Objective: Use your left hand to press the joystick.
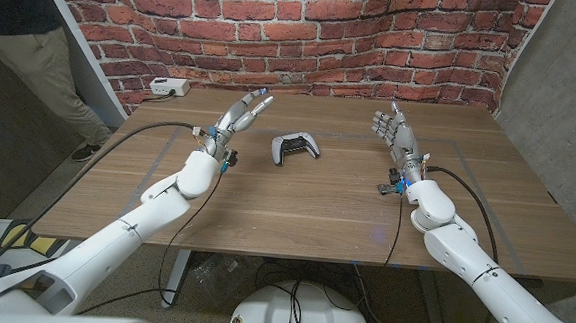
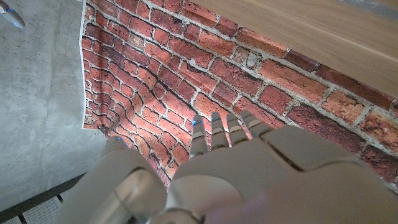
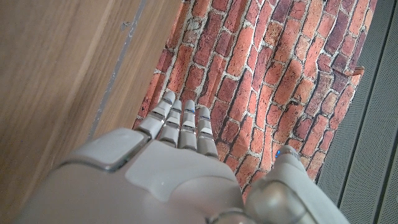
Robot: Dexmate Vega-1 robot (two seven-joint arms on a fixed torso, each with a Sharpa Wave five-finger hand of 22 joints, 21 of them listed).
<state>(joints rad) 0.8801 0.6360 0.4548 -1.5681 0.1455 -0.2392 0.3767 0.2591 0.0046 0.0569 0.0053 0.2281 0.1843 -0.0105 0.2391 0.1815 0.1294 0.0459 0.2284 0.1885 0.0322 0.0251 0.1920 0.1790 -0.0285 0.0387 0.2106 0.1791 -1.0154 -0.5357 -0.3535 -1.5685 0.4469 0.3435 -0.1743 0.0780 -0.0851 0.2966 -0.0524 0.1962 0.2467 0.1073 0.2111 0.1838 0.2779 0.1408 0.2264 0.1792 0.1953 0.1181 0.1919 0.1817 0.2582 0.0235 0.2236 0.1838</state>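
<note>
A white and black game controller (image 1: 295,148) with its joysticks lies on the wooden table (image 1: 315,208), near the middle. My left hand (image 1: 239,115) hovers to the left of it, apart from it, fingers stretched out toward the brick wall and holding nothing. In the left wrist view the left hand (image 2: 236,168) shows its palm with fingers straight. My right hand (image 1: 396,133) stands upright to the right of the controller, fingers partly bent and nothing in them. The right hand (image 3: 168,162) in its wrist view has partly bent fingers.
A white power strip (image 1: 166,88) with a cable sits at the table's far left corner. A brick-pattern backdrop (image 1: 306,32) runs behind the table. A person's legs (image 1: 44,61) stand at the far left. Black cables trail from both wrists across the table.
</note>
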